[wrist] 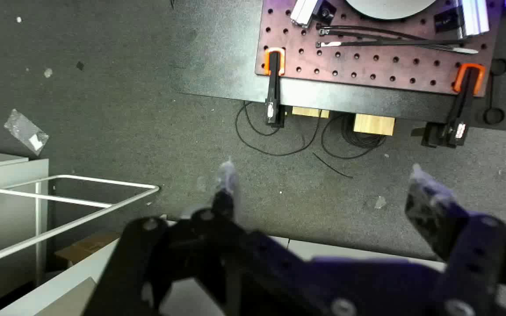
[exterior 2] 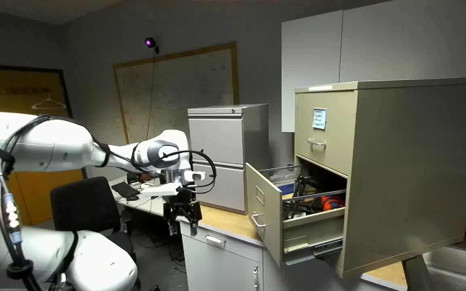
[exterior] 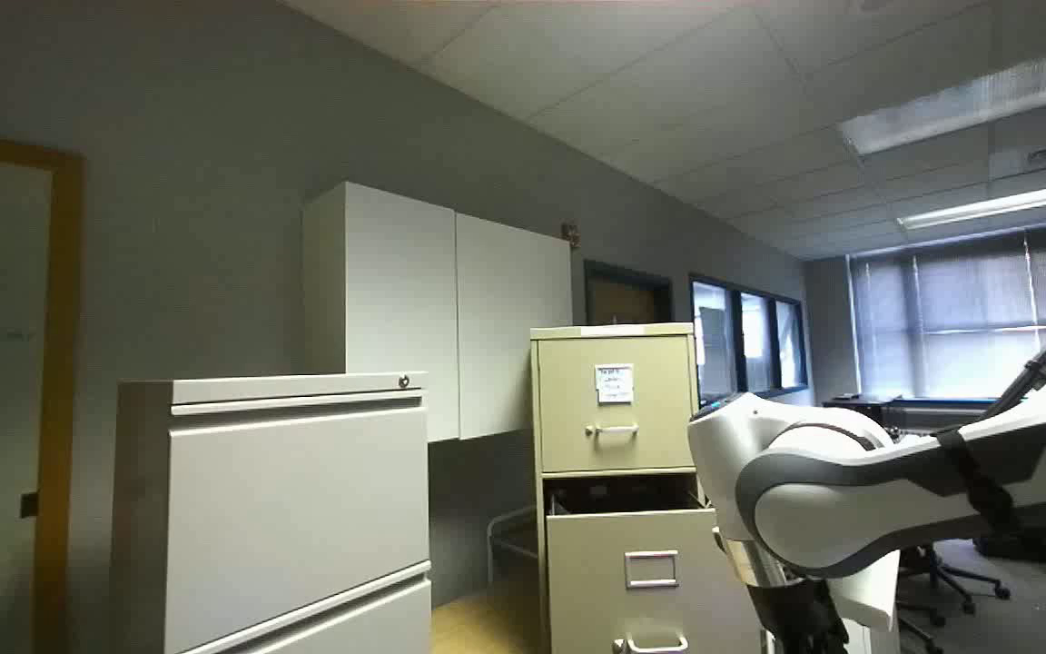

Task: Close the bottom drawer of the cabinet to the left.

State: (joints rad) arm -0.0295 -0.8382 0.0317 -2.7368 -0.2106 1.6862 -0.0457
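White arm [exterior 2: 55, 145] extends from the left edge of an exterior view, black office chair [exterior 2: 81, 206] behind it. End effector [exterior 2: 183, 231] hangs pointing down; in the wrist view its fingers [wrist: 431, 215] stand well apart. Grey two-drawer cabinet [exterior 2: 217, 141] upright on wooden surface [exterior 2: 229, 220], both drawers closed. Bottom drawer [exterior 2: 269, 214] of the tan cabinet [exterior 2: 411, 173]: pulled out, right of the end effector and apart from it, orange item [exterior 2: 333, 203] inside. Top drawer [exterior 2: 336, 133] above it closed.
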